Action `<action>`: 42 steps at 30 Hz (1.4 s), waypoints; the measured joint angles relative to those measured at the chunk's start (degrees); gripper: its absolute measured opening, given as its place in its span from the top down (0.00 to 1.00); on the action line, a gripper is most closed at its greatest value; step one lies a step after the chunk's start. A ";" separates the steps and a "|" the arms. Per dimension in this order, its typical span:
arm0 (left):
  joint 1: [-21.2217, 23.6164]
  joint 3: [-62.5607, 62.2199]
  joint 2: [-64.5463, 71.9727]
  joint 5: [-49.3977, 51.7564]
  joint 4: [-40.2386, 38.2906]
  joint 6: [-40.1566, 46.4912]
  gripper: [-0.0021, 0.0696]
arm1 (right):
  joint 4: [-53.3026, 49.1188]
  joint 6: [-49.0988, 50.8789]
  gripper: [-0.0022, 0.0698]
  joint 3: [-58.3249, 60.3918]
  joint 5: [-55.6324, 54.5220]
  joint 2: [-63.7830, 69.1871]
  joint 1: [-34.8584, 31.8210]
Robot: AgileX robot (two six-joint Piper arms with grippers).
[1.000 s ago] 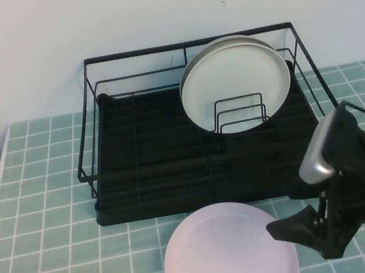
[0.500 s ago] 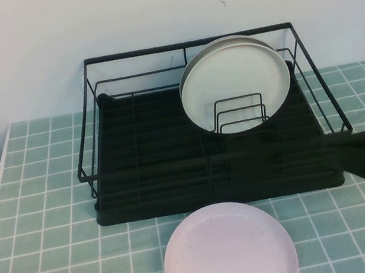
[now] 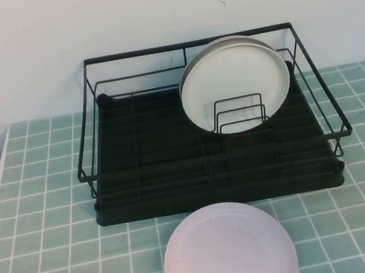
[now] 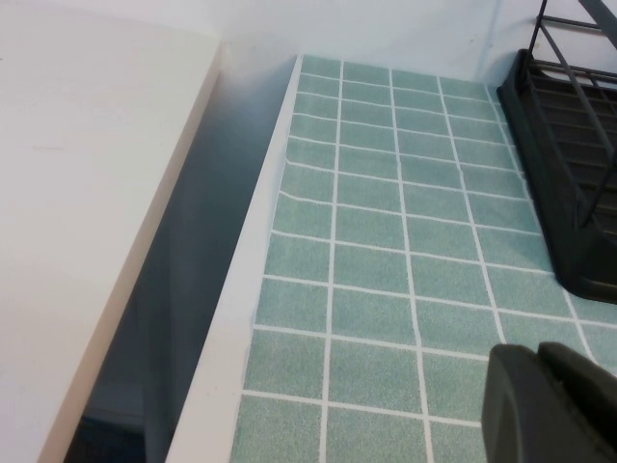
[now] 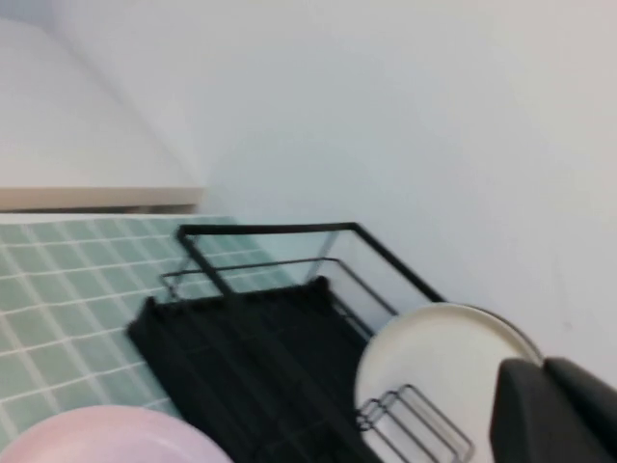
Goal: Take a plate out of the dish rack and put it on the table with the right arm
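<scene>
Two cream-white plates (image 3: 236,82) stand upright in the wire dividers at the right back of the dish rack (image 3: 173,165), which sits toward the table's (image 3: 45,215) back edge against a plain white wall, while the plate (image 3: 228,248) lies flat on the tiles at the near edge, just in front of the rack. We see the right gripper (image 5: 559,410) raised above the table, shut and empty. We cannot tell the state of the left gripper (image 4: 549,400), low beside the table's left edge.
</scene>
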 joint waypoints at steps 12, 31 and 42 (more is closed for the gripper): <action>-0.11 0.00 0.00 0.00 0.00 0.00 0.98 | -52.48 64.35 0.97 17.13 -4.99 -18.69 -11.75; -0.11 0.00 0.00 0.00 0.00 0.00 0.98 | -63.71 78.40 0.97 28.22 -0.52 -26.20 -32.11; -0.11 0.00 0.00 0.00 0.00 0.00 0.98 | -62.72 76.38 0.97 28.22 -0.06 -26.20 -32.11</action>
